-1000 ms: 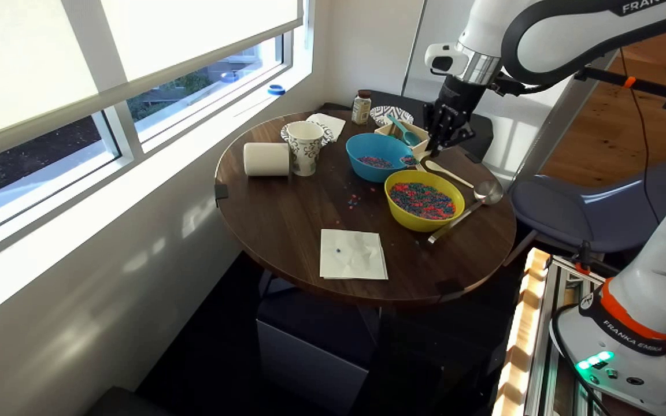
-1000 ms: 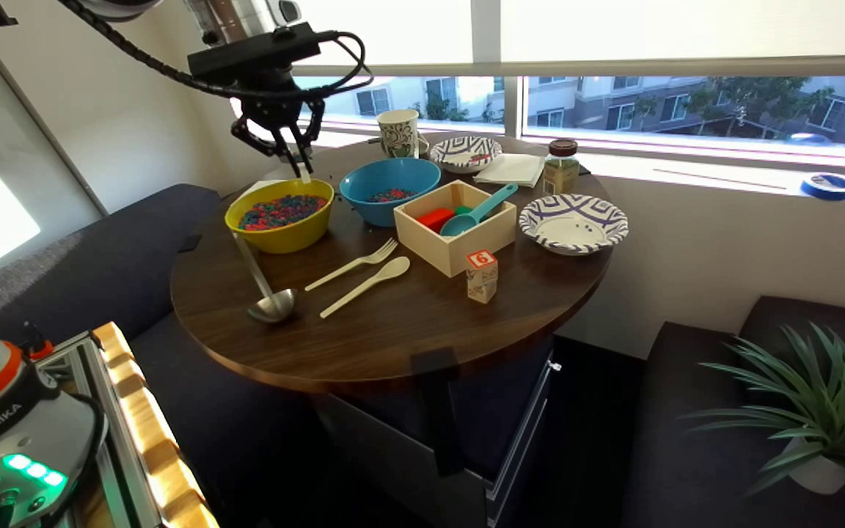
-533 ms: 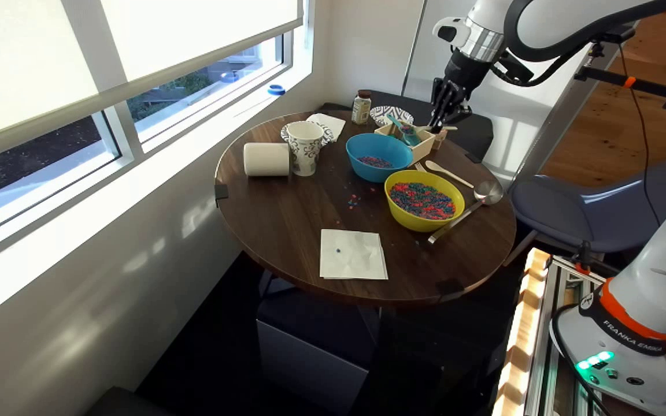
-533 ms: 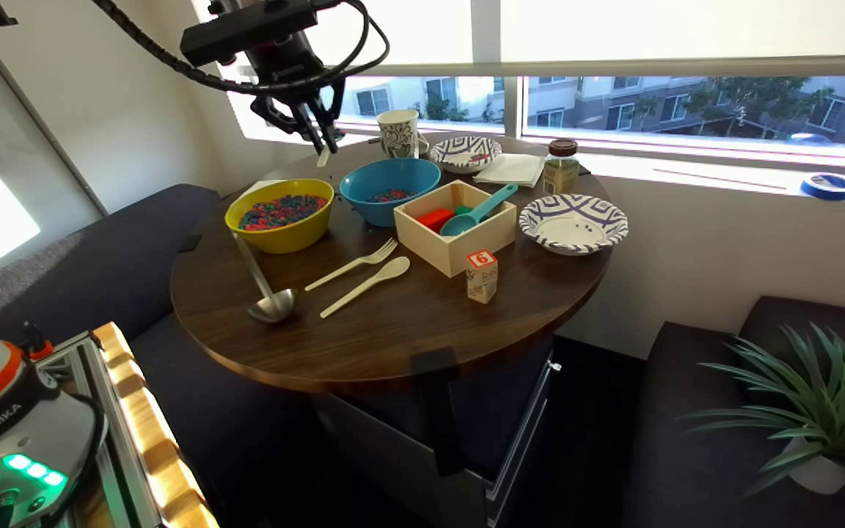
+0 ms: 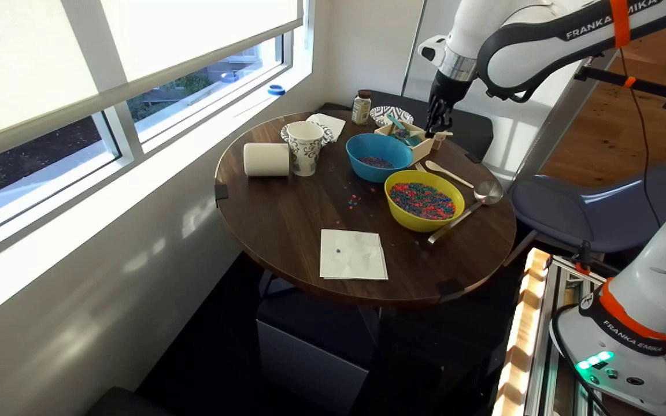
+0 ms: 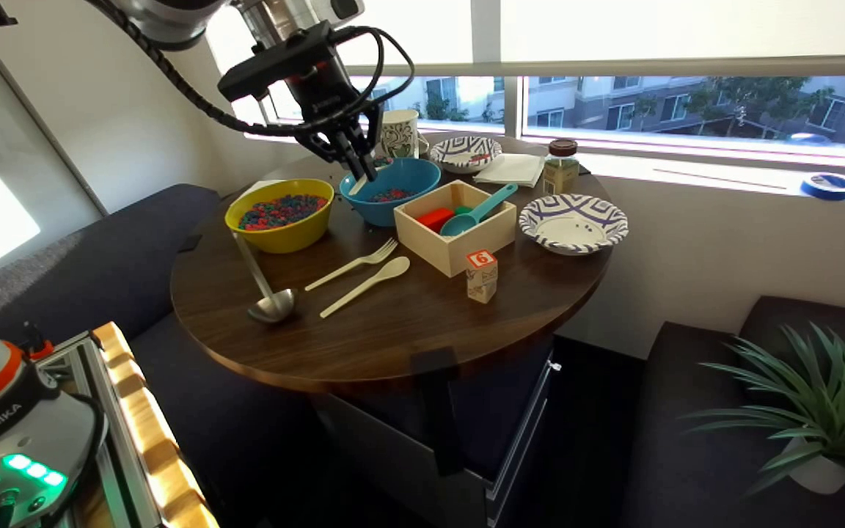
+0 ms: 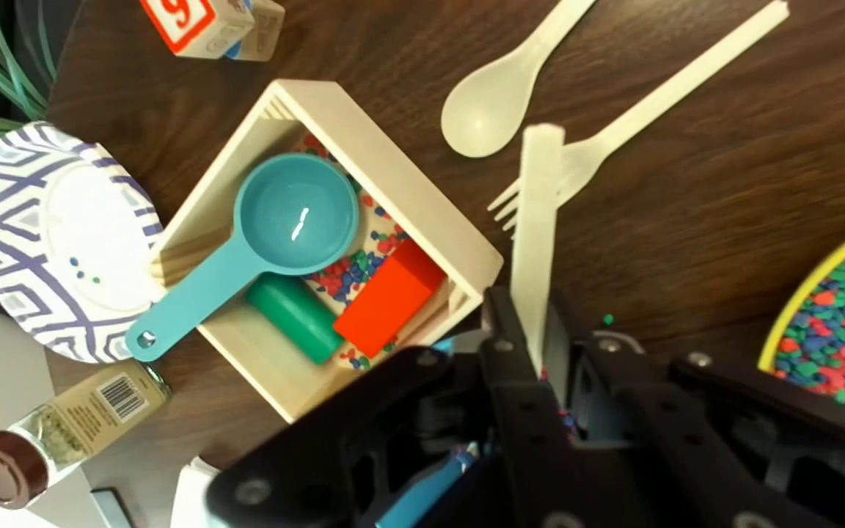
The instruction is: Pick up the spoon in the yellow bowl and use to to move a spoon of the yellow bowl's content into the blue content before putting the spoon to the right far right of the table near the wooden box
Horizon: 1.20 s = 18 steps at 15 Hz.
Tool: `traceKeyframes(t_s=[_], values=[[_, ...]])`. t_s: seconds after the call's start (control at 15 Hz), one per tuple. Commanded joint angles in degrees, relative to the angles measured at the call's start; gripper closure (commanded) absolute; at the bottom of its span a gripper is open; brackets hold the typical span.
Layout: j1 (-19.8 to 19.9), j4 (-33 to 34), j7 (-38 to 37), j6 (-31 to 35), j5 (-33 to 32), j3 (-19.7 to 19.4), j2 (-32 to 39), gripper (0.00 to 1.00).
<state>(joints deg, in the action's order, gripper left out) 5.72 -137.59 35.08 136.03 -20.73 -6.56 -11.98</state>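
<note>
Spoon [image 7: 534,242], pale and slim, is pinched tight between the jaws of the gripper [image 6: 364,174], held above the desk [image 6: 378,334]. Reading the wrist view as a clock face centred on the jaws, the handle points to twelve and crosses in front of the tines of a pale fork [image 7: 631,121], which lies towards one; the spoon's head is hidden behind the jaws. In an exterior view a small heap of coloured bits [image 6: 382,161] shows in line with the handle just past the jaws, against the far rim of the blue bowl [image 6: 378,213]. Whether it sits right over that bowl cannot be told. A shallow layer of similar bits lies in the bowl's bottom.

On the same dial, the yellow bowl [image 6: 287,238], much fuller, stands at three. The wooden box [image 7: 391,172] is near ten, with a teal scoop [image 7: 298,198], a red block [image 7: 389,297] and a green cylinder [image 7: 294,317] inside among scattered bits. Another spoon [image 7: 488,103] lies near twelve, beside the fork. Farther out are a patterned bowl [image 7: 92,213] at nine and a jar [image 7: 85,425] between eight and nine.
</note>
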Motion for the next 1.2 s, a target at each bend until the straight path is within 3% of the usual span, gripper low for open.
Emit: traceKeyframes(t_s=[0.0, 0.4, 1.13], values=[[0.09, 3.21, -9.36, -2.08, -9.56, 2.95, 4.86, 0.97], [-3.45, 6.11, -17.16, -9.66, -24.52, 7.43, 8.60, 0.97], [-9.56, 2.11, -26.90, -20.17, -57.78, 12.24, 8.15, 0.97]])
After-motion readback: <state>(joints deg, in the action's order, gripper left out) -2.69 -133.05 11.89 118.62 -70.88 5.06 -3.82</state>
